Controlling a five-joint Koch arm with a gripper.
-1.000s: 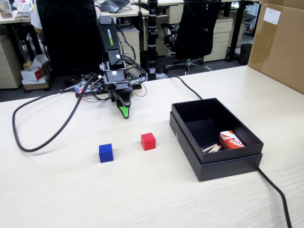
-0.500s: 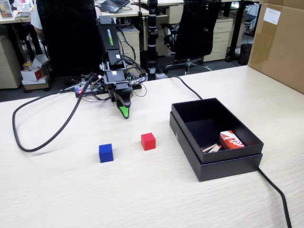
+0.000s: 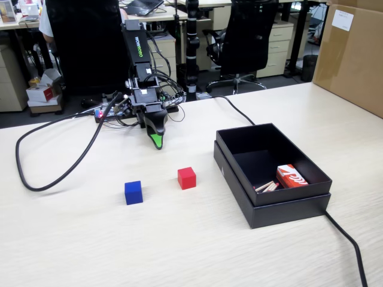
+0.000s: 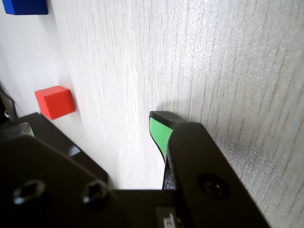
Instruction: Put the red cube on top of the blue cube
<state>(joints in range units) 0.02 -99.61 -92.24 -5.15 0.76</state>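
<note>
The red cube [image 3: 187, 177] sits on the pale wooden table, with the blue cube [image 3: 133, 192] a short way to its left and slightly nearer the camera. They stand apart. My gripper [image 3: 157, 142] hangs tip-down just above the table behind the cubes, closer to the red one, and holds nothing. In the wrist view the red cube [image 4: 55, 101] lies at the left and the blue cube [image 4: 24, 6] at the top left corner. The gripper [image 4: 92, 124] shows bare table between its green pads [image 4: 159, 133], so it is open.
A black box [image 3: 287, 209] stands right of the red cube, with a red-and-white packet [image 3: 291, 176] inside. A black cable [image 3: 36, 182] loops on the table's left side. Another cable [image 3: 347, 239] runs off at the front right. A cardboard box [image 3: 353, 54] stands far right.
</note>
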